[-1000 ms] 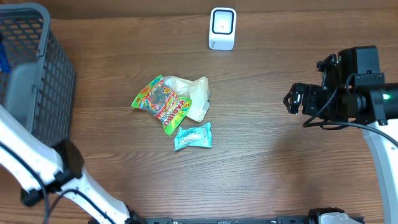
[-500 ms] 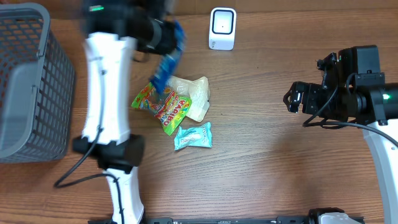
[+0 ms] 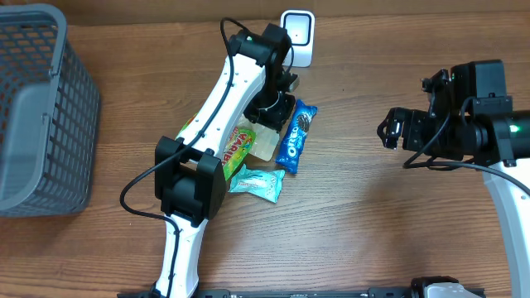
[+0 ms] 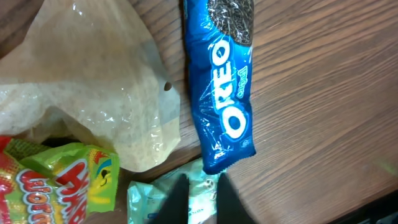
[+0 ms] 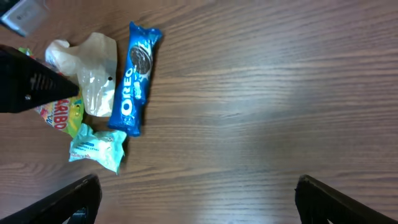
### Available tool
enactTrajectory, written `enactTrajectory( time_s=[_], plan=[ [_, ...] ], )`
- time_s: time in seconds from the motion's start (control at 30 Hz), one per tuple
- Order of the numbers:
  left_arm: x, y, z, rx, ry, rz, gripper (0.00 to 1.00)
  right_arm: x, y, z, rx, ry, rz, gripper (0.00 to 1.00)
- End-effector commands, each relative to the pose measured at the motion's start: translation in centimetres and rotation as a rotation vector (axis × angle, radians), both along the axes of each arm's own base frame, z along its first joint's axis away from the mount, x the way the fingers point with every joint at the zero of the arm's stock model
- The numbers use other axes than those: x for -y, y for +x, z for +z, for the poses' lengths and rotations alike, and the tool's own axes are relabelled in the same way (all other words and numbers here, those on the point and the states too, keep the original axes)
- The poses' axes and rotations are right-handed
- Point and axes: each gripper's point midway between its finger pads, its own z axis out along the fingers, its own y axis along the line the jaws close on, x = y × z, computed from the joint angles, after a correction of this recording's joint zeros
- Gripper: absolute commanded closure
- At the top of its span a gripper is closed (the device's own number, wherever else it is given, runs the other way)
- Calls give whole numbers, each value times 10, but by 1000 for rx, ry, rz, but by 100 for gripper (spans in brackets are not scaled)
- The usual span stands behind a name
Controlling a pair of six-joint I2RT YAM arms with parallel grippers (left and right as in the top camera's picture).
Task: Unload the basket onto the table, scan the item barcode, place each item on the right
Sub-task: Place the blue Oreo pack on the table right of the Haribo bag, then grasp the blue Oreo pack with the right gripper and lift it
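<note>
A blue Oreo pack (image 3: 296, 136) lies flat on the wooden table, just right of the snack pile and below the white scanner (image 3: 296, 37). In the left wrist view the Oreo pack (image 4: 227, 93) lies free, above and right of my fingers. My left gripper (image 3: 276, 112) hovers over the pile; its fingers (image 4: 198, 186) stand almost together with nothing between them, above a pale plastic bag. At the right, my right gripper (image 3: 387, 132) is wide open and empty, far from the pack (image 5: 134, 78).
The pile holds a Haribo bag (image 3: 238, 142), a pale plastic bag (image 3: 263, 147) and the teal packet (image 3: 261, 182). A grey wire basket (image 3: 41, 108) stands at the far left edge. The left arm stretches diagonally over the pile.
The left arm swung from the basket across to the pile with the Oreo pack. That pack now lies on the table beside the pile. The right arm has not moved.
</note>
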Motion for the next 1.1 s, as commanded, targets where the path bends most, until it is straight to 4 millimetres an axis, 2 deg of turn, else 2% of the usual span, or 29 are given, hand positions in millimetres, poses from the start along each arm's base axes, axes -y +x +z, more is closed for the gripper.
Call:
enactTrajectory(
  time_s=[0.0,0.07,0.13,0.33,0.67,0.93,1.07],
  plan=[
    [8,-2,0,-11,-30,1,74,-2,5,11,41,8,9,0],
    [14,-4,1,-22,-66,1,60,-2,5,11,42,9,9,0],
    [19,-3,4,-24,-95,1,54,-2,5,11,43,9,9,0],
    [23,2,13,4,-116,0,56,-2,5,11,42,9,9,0],
    [25,28,52,133,-159,5,59,-2,5,11,41,8,9,0],
    [0,47,68,215,-97,45,60,-2,5,11,43,9,9,0],
    [-10,59,89,274,-119,73,60,-2,7,12,50,9,9,0]
  ],
)
